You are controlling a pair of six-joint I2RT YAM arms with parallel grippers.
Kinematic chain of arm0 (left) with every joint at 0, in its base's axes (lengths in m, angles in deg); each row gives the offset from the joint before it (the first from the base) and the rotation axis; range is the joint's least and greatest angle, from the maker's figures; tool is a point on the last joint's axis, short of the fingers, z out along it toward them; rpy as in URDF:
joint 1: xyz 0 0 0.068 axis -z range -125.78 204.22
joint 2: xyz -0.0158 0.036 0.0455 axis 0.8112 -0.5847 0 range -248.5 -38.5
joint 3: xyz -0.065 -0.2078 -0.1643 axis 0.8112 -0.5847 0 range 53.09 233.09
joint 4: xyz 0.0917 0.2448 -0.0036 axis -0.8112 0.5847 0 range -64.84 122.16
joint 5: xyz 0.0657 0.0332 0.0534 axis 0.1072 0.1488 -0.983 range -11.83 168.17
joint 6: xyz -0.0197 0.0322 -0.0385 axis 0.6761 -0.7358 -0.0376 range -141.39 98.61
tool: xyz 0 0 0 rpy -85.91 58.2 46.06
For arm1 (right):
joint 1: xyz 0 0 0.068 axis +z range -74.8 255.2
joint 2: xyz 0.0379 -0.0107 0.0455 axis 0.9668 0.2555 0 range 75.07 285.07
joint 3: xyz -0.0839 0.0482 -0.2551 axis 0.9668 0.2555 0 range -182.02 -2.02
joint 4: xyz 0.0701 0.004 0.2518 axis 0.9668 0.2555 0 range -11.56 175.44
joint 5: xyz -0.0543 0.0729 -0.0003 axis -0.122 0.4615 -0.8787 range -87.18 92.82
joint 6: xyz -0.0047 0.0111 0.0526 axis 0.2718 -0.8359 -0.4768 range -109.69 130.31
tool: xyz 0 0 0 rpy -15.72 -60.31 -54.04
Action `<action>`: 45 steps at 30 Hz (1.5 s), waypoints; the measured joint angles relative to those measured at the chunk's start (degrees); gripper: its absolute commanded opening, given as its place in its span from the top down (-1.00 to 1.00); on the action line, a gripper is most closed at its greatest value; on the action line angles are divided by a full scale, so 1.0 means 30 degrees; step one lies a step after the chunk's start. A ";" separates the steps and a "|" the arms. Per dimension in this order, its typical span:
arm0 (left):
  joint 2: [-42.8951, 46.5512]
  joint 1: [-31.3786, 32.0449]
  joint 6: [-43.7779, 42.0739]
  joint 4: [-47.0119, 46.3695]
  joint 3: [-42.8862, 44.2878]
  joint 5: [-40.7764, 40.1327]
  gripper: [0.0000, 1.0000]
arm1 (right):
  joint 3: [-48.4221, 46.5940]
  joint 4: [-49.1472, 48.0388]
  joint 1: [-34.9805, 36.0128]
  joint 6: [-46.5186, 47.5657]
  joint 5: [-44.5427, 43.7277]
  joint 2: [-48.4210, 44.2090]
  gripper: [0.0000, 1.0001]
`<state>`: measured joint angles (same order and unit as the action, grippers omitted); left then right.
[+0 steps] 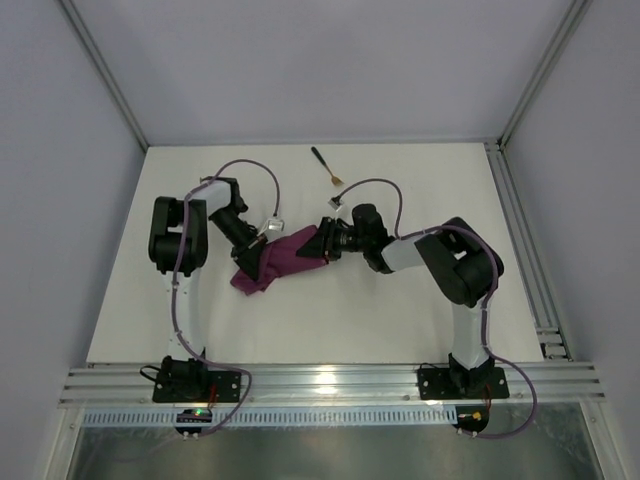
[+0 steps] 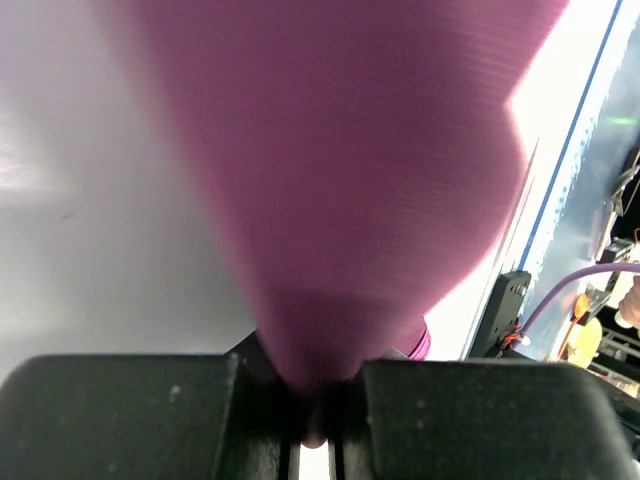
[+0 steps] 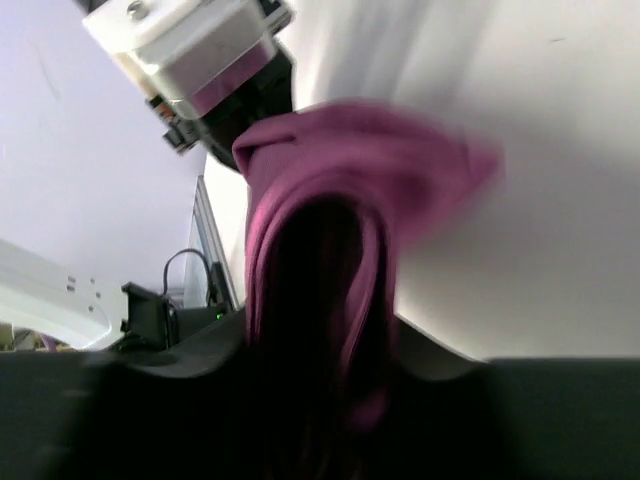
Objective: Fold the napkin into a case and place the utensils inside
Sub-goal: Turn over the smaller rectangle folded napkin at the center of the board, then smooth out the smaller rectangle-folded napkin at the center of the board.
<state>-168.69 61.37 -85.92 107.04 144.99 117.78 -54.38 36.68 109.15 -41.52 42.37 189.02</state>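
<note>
The left arm rises from its base at the near left, doubles back at a high elbow and tips its wrist down and to the right; the left gripper (image 2: pixel 313 400) is closed tight on the napkin (image 1: pixel 290 255), the cloth squeezed into the narrow slot between its black fingers (image 2: pixel 120 415) and fanning out wide beyond them. The right arm stands up from the near right, bends at the elbow and stretches low to the left toward the middle of the table (image 1: pixel 420 300); the right gripper (image 3: pixel 320 375) is partly open and opening around the other end of the napkin, which bunches into a dark fold between its fingers (image 3: pixel 545 415). The magenta cloth is stretched between the two grippers near the table's centre, crumpled, its left end sagging toward the near side. In the right wrist view the left wrist's pale camera housing (image 3: pixel 190 45) sits just behind the cloth. One utensil (image 1: pixel 328 168), black handle and gold head, lies alone on the far side of the table, well apart from the napkin and both arms; whether it is the knife or the fork cannot be told
</note>
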 measured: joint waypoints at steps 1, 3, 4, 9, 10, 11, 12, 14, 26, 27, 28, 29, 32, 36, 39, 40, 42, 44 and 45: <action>-0.0138 0.0000 0.0291 0.0102 0.0291 -0.0160 0.84 | -0.0240 0.0568 -0.0248 0.0372 -0.0015 0.0022 0.04; -0.0204 -0.0022 0.0845 0.0087 0.0605 -0.0576 0.71 | -0.0918 0.2273 -0.0685 0.1297 -0.0481 0.0022 -0.05; -0.0197 -0.0015 0.1035 0.0073 0.0627 -0.0743 0.50 | -0.1304 0.3286 -0.0852 0.1996 -0.0823 0.0022 -0.07; 0.0058 0.0583 0.2907 0.0845 0.0619 -0.1319 -0.23 | -0.2543 0.8750 -0.1610 0.5967 -0.2958 -0.0612 -0.14; 0.0240 0.0663 0.3198 0.1042 0.0554 -0.1428 -0.24 | -0.2630 0.9435 -0.1727 0.6492 -0.3184 -0.0692 -0.15; 0.0423 0.0743 0.3410 0.1035 0.0517 -0.1617 -0.27 | -0.2710 0.9938 -0.1807 0.6885 -0.3351 -0.0743 -0.15; 0.0619 0.0816 0.3599 0.0874 0.0503 -0.1945 -0.27 | -0.2827 1.0499 -0.1909 0.7329 -0.3577 -0.0794 -0.15; 0.1027 0.0933 0.4087 0.0481 0.0379 -0.2521 -0.29 | -0.3024 1.1336 -0.2062 0.8000 -0.3978 -0.0911 -0.15; 0.4881 0.0933 0.7096 -0.3876 -0.2091 -0.5260 -0.33 | -0.3089 1.3653 -0.2062 0.9901 -0.6288 -0.3133 -0.14; 0.5253 0.0933 0.7220 -0.4022 -0.2178 -0.5180 -0.33 | -0.3082 1.3704 -0.1996 0.9989 -0.6448 -0.3483 -0.14; 0.5639 0.0933 0.7351 -0.4138 -0.2259 -0.5158 -0.33 | -0.3082 1.3726 -0.1909 1.0083 -0.6601 -0.3840 -0.13; 0.6069 0.0933 0.7446 -0.4262 -0.2368 -0.5166 -0.24 | -0.3082 1.3733 -0.1814 1.0156 -0.6717 -0.4175 -0.10; 0.7264 0.0933 0.8065 -0.5020 -0.3118 -0.5224 0.33 | -0.3082 1.3719 -0.1443 1.0273 -0.7023 -0.4911 0.35; 0.8349 0.1042 0.9056 -0.6273 -0.4663 -0.5224 0.45 | -0.3082 1.3595 -0.0729 1.0163 -0.7067 -0.5005 0.63; 0.8378 0.1479 0.9551 -0.7009 -0.5646 -0.5362 0.43 | -0.3111 1.2968 -0.0204 0.9799 -0.6572 -0.4707 0.71; 0.8378 0.1727 0.9704 -0.7257 -0.6069 -0.5486 0.42 | -0.3220 1.2692 -0.0051 0.9595 -0.6360 -0.4437 0.72; 0.8335 0.2259 0.9996 -0.7664 -0.6863 -0.5945 0.37 | -0.3519 1.2145 0.0124 0.9151 -0.6135 -0.3570 0.74; 0.8167 0.2688 1.0295 -0.8138 -0.7439 -0.6477 0.35 | -0.3861 1.2058 0.0146 0.8830 -0.6120 -0.2659 0.76; 0.8080 0.2812 1.0382 -0.8240 -0.7548 -0.6623 0.35 | -0.4109 1.2087 0.0131 0.8714 -0.6127 -0.2106 0.77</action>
<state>-144.45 69.81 -54.78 82.32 122.34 97.92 -66.70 72.94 109.55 -15.38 23.99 182.70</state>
